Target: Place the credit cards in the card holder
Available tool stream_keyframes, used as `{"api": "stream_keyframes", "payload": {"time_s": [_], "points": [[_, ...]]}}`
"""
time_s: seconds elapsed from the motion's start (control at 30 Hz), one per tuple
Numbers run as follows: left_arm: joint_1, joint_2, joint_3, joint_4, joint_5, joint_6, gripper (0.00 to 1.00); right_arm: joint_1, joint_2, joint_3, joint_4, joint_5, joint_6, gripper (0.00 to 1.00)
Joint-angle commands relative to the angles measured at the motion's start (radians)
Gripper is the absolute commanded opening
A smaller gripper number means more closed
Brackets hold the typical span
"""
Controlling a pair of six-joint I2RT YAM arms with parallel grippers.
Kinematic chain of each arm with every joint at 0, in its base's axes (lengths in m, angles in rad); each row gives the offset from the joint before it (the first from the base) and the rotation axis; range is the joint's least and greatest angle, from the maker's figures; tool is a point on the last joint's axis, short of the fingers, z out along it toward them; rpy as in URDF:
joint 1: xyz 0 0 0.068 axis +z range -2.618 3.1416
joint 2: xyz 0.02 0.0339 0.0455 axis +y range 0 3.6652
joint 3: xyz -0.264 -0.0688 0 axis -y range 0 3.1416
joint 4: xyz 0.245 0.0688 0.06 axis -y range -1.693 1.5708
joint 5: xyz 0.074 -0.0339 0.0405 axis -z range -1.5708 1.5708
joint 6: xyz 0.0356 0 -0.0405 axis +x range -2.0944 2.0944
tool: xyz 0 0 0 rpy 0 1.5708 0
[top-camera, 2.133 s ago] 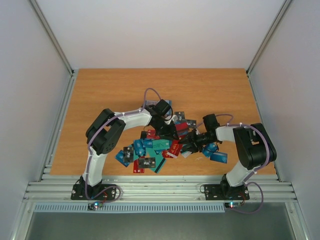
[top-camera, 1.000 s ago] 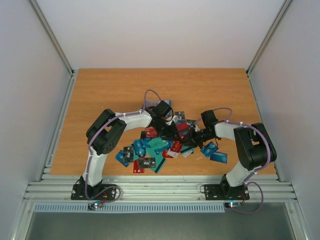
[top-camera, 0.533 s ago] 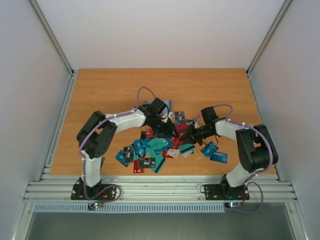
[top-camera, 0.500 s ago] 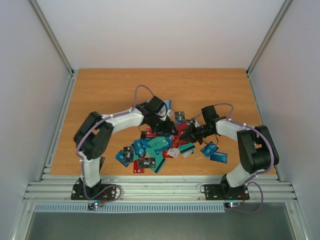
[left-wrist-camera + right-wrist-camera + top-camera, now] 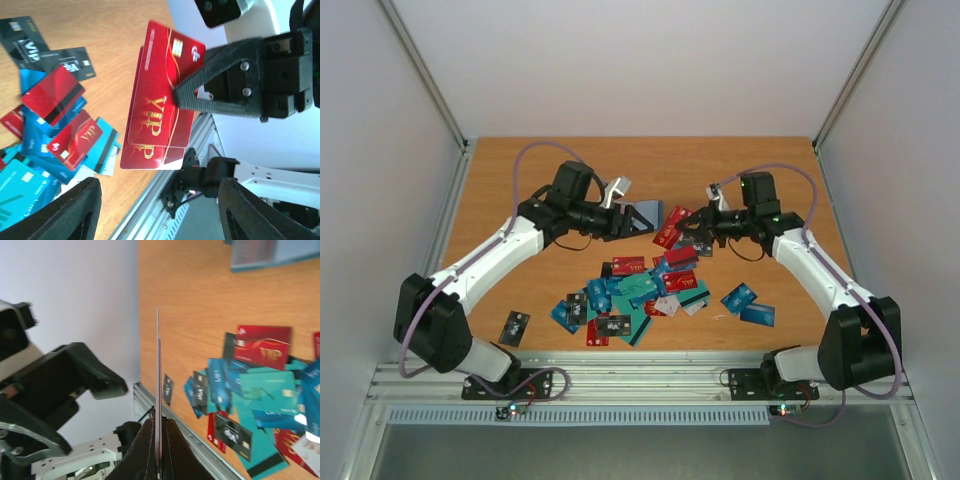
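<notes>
Two red cards [image 5: 162, 100] in your right gripper [image 5: 159, 425]
Pinched mid long edge, long axis crosswise to the jaws; your left gripper [image 5: 628, 220] has jaws spread.

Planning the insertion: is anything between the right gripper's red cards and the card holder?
Nothing visible. Bare table lies between the red cards in the right gripper and the card holder; the open left gripper hangs off to one side.

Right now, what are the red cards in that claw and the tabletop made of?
The red cards look like thin glossy plastic: they shine, carry gold print, and are sliver-thin edge-on. The table looks like matte orange-brown wood, perhaps laminate or veneer; I cannot tell which.
</notes>
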Motion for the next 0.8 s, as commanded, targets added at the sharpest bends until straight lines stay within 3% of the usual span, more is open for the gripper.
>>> {"api": "stream_keyframes", "payload": {"time_s": [0.0, 0.27, 0.53, 0.77], "points": [[0.007, -0.059, 0.023, 0.005, 0.1, 0.055, 0.64, 0.003, -0.061, 0.046, 0.098, -0.081, 0.058, 0.01], [0.02, -0.089, 0.077, -0.028, 0.201, 0.093, 0.58, 0.003, -0.116, 0.093, 0.159, -0.138, 0.073, 0.01], [0.027, -0.1, 0.008, 0.168, 0.277, -0.032, 0.51, 0.004, -0.129, 0.111, 0.293, -0.186, 0.167, 0.01], [0.027, -0.088, -0.096, 0.531, 0.313, -0.257, 0.4, 0.006, -0.129, 0.102, 0.372, -0.197, 0.227, 0.01]]}}
